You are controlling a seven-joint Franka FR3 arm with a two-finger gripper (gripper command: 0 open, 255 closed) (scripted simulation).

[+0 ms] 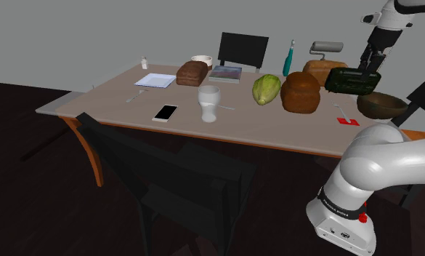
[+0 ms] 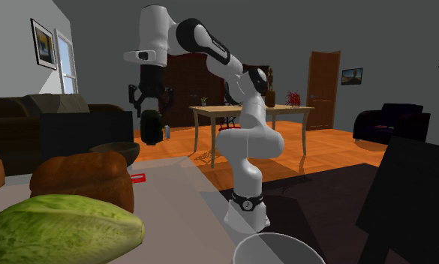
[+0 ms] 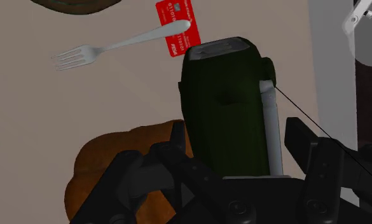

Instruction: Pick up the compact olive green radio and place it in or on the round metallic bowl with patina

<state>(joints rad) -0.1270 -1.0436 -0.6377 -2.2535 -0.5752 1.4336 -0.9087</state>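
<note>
- The gripper (image 3: 238, 127) has its catch: both black fingers are clamped on the dark olive radio (image 3: 226, 108). One finger sits on each flank, the body is pinched between them, and the radio's pale handle runs close along one finger.
- The step in hand looks like the carry. The radio hangs in the air, clear of the tabletop and higher than the bowl (image 1: 382, 106). It sits off toward the shoulder view's left of the bowl's rim, not squarely over the bowl.
- Down on the table under the load, a fork (image 3: 117, 46) lies with its handle across a red card (image 3: 176, 28), both just beside the bowl. A brown bread loaf (image 3: 114, 159) sits near the bowl on that same side.
- Farthest out is the target itself, a round, dark brownish bowl that stands upright and empty.
- The next move calls for a short sideways shift to bring the radio over the middle of the bowl, then a steady descent.
- The fingers should part only once the radio is bearing on the bowl. The radio looks long against that opening, so it may settle tilted or across the rim.
</note>
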